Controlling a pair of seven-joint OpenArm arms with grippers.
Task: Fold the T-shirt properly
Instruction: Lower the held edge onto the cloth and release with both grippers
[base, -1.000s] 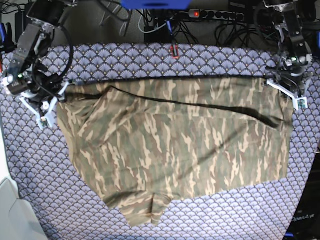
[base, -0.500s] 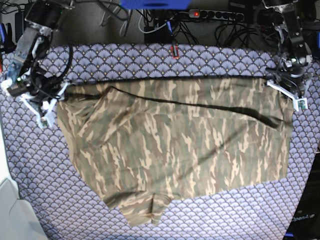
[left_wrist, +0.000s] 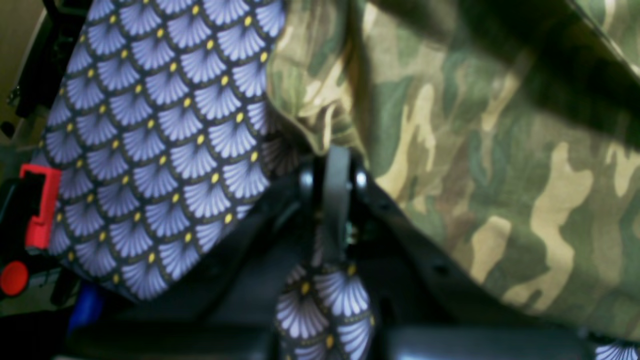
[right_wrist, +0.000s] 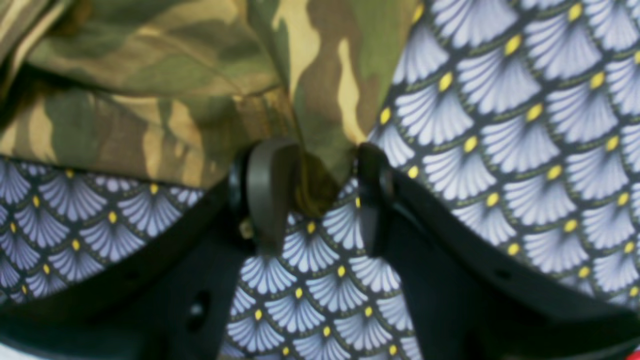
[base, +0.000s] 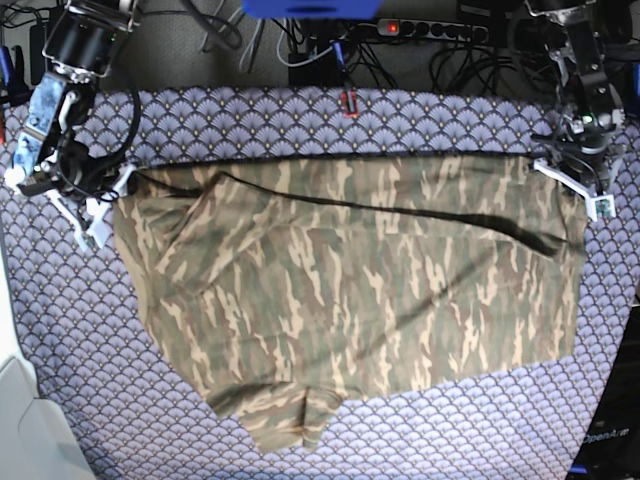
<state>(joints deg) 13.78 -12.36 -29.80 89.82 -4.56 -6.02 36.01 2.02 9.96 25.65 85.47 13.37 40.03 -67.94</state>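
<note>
The camouflage T-shirt (base: 350, 290) lies spread across the table with its top part folded down; a dark fold line runs across it. In the base view my left gripper (base: 572, 180) is at the shirt's upper right corner. Its wrist view shows that gripper (left_wrist: 334, 155) shut, with the T-shirt's (left_wrist: 500, 175) edge caught at its tips. My right gripper (base: 105, 205) is at the shirt's upper left corner. Up close, this gripper (right_wrist: 320, 155) is open, and a corner of the T-shirt (right_wrist: 175, 75) hangs loosely between the spread fingers (right_wrist: 265, 190).
A purple scallop-patterned tablecloth (base: 300, 125) covers the table. A red clamp (base: 348, 102) sits on the far edge. A power strip and cables (base: 420, 30) lie behind the table. A white object (base: 20, 420) stands at the near left corner.
The right arm, on the left of the base view, has drawn back and up, and its gripper has shifted slightly down. The shirt and the left arm have not moved.
</note>
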